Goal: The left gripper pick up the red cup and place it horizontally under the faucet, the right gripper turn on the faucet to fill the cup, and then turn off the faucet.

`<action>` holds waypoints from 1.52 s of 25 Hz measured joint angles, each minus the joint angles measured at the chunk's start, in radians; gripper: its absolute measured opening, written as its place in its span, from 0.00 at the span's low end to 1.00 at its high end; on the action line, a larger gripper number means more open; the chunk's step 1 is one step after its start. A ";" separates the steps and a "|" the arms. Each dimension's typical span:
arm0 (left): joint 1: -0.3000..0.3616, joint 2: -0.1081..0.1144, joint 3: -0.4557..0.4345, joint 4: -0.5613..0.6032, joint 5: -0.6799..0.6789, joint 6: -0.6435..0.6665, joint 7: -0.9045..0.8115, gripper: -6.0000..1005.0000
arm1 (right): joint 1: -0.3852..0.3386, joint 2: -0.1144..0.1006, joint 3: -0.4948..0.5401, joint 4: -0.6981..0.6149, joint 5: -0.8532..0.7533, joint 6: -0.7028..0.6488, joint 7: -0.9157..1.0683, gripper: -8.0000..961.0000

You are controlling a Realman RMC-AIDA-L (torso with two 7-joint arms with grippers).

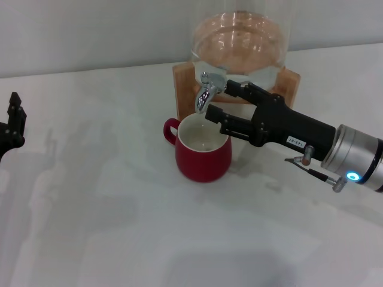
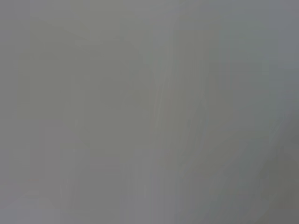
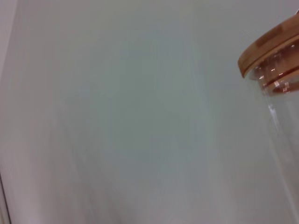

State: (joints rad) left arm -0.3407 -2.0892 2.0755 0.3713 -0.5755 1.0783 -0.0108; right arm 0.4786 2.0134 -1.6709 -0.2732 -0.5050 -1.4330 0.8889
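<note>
Glossy dark-red ceramic cup (image 1: 203,154) upright under small chrome faucet (image 1: 207,91); I see right gripper (image 1: 220,100) spread beside spout, left gripper (image 1: 12,127) parked far left, grip state unclear.

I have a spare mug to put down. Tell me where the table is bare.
Bare: the wide stretch of table between the left pincer and the red cup, and in front of it. Crowded: around the faucet, wooden stand and right pincer.
</note>
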 joint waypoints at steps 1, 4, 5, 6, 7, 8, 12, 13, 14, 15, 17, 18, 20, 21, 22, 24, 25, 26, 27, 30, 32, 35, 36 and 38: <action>0.000 0.000 0.000 0.000 -0.001 0.000 0.000 0.49 | 0.000 0.000 -0.003 -0.003 0.000 0.002 0.002 0.90; 0.000 0.000 0.000 0.000 -0.001 0.000 0.000 0.49 | 0.001 0.001 -0.007 -0.009 0.000 0.004 0.004 0.90; 0.000 0.000 0.000 0.000 -0.001 -0.001 0.000 0.49 | 0.001 0.001 -0.008 -0.010 0.000 0.004 0.004 0.90; 0.000 0.000 0.000 -0.001 -0.001 -0.002 0.000 0.49 | 0.001 0.001 -0.010 -0.011 0.000 0.004 0.004 0.90; 0.000 0.000 0.000 -0.001 -0.001 -0.002 0.000 0.49 | 0.001 0.001 -0.012 -0.011 0.000 0.004 0.004 0.90; 0.000 0.000 0.000 -0.001 -0.001 -0.002 0.000 0.49 | 0.001 0.001 -0.014 -0.012 0.000 0.004 0.004 0.90; 0.000 0.000 0.000 -0.002 -0.001 -0.003 0.000 0.49 | 0.002 0.002 -0.021 -0.014 0.000 0.004 0.005 0.90; 0.000 0.000 0.000 -0.002 -0.001 -0.003 0.000 0.49 | 0.002 0.002 -0.022 -0.015 0.000 0.004 0.005 0.90; 0.000 0.000 0.000 -0.002 -0.001 -0.003 0.000 0.49 | 0.002 0.002 -0.022 -0.015 0.000 0.004 0.005 0.90; 0.000 0.000 0.000 -0.002 0.000 -0.003 0.000 0.49 | 0.002 0.002 -0.023 -0.015 0.000 0.003 0.006 0.90; 0.000 0.000 0.000 -0.002 0.000 -0.003 0.000 0.49 | 0.002 0.003 -0.024 -0.015 0.000 0.001 0.006 0.90; 0.000 0.000 0.000 -0.002 0.000 -0.003 0.000 0.49 | 0.001 0.003 -0.027 -0.018 0.000 0.001 0.006 0.90; 0.000 0.000 0.000 -0.002 0.001 -0.003 0.000 0.49 | -0.001 0.004 -0.032 -0.024 0.000 0.001 0.007 0.90; 0.000 0.000 0.000 -0.002 0.001 -0.003 0.000 0.49 | -0.002 0.004 -0.034 -0.027 0.000 0.002 0.007 0.90; 0.000 0.000 0.000 -0.002 0.001 -0.003 0.000 0.49 | -0.002 0.004 -0.034 -0.028 0.000 0.002 0.007 0.90; 0.000 0.000 0.000 -0.002 0.002 -0.003 0.000 0.49 | -0.002 0.005 -0.035 -0.028 0.000 0.002 0.007 0.90; 0.000 0.000 0.000 -0.002 0.002 -0.003 0.000 0.49 | -0.003 0.005 -0.035 -0.028 0.000 0.002 0.007 0.90; 0.000 0.000 0.000 -0.002 0.003 -0.003 0.000 0.49 | -0.003 0.005 -0.035 -0.028 0.000 0.002 0.007 0.90; 0.000 0.000 0.000 -0.002 0.004 -0.003 0.000 0.49 | -0.004 0.005 -0.035 -0.028 0.001 0.002 0.007 0.90; 0.000 0.000 0.000 -0.005 0.005 -0.003 0.000 0.49 | -0.010 0.003 -0.030 -0.028 0.005 0.002 0.007 0.90; 0.000 0.000 0.000 -0.010 0.005 -0.003 0.000 0.49 | -0.017 0.001 -0.023 -0.028 0.009 0.004 0.007 0.90; 0.000 0.000 0.000 -0.011 0.005 -0.003 0.000 0.49 | -0.023 -0.003 0.003 -0.024 0.011 0.005 0.004 0.90; 0.000 0.000 0.000 -0.012 0.005 -0.003 0.000 0.49 | -0.026 -0.004 0.010 -0.023 0.011 0.006 0.003 0.90; -0.002 0.000 0.000 -0.017 0.005 -0.003 0.000 0.49 | -0.036 -0.006 0.028 -0.022 0.011 0.006 0.001 0.90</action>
State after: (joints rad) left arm -0.3427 -2.0892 2.0754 0.3541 -0.5709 1.0753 -0.0107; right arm 0.4427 2.0071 -1.6428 -0.2948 -0.4944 -1.4271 0.8904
